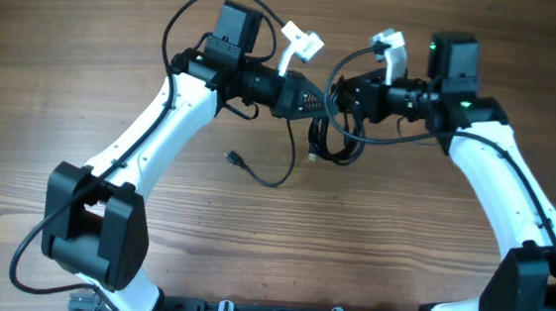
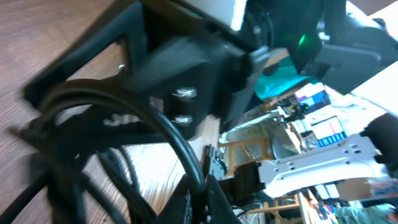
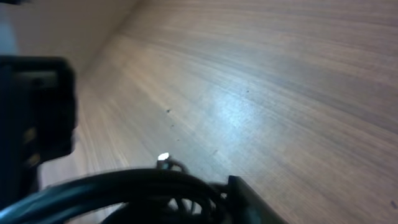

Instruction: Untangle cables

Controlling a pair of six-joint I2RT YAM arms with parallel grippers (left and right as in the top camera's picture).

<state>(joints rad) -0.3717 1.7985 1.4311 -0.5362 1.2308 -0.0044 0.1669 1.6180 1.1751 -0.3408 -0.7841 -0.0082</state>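
- The cables [image 1: 334,135] form a bundle of thin black loops between the two grippers, above the wooden table [image 1: 87,61].
- The left gripper [image 1: 319,107] is at the upper left edge of the bundle. Its fingers are pressed fully together and pinch the cables there.
- The right gripper [image 1: 350,94] meets the upper right part of the bundle. Its fingers are partly open, but I cannot tell whether they grasp a cord.
- One cord leaves the bundle to the left and ends in a small plug [image 1: 231,156] lying on the table.

Brown wood-grain table [image 1: 68,40], soft glare [image 3: 230,106] on its surface, colourful clutter [image 2: 317,127] beyond
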